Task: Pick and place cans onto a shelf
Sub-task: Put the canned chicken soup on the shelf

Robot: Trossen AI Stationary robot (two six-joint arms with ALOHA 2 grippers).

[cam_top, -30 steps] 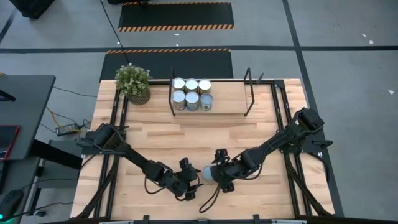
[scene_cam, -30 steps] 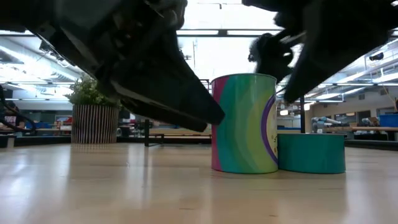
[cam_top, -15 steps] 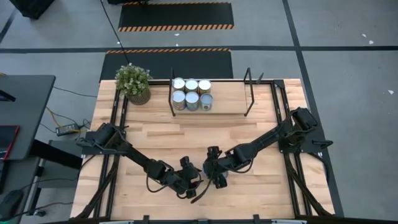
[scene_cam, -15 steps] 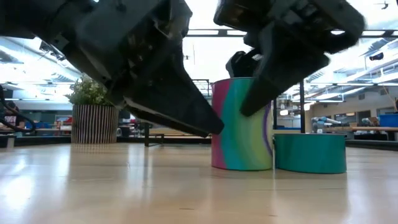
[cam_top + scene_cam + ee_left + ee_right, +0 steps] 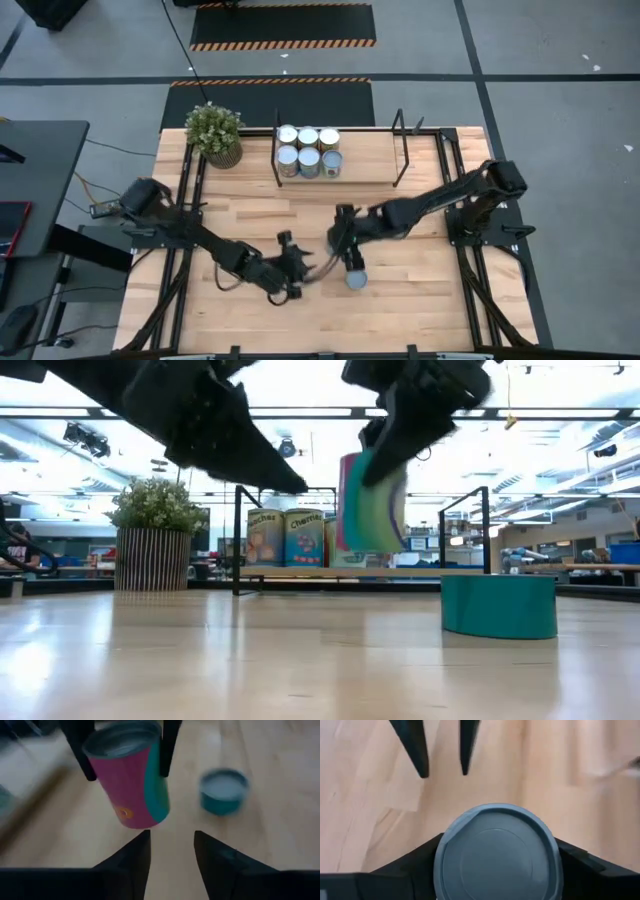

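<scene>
Pink and teal on its side, grey on its lid, the can [image 5: 131,775] sits clamped between the two fingers of our right tool [image 5: 345,240], lifted clear of the wooden surface [image 5: 420,290] and tilted a little off upright. Seen from table height, it hangs in the air with its long axis roughly vertical, leaning slightly. Our left tool [image 5: 292,275] is just beside it, lower and nearer the front edge, its two fingers parted with nothing between them; it is drawing up and away, the fingers closing.

Directly beneath the right tool and a touch nearer the front, a short teal tin [image 5: 355,280] stands on the surface. Farther out, beyond the held can and well apart from it, lies the shelf [image 5: 370,165], with six cans [image 5: 308,150] grouped at the end nearer the potted plant [image 5: 215,133]. The rest of its board is bare.

We judge the coming move to be a carry away from the front edge toward that bare stretch, and the right arm is already the better placed.
</scene>
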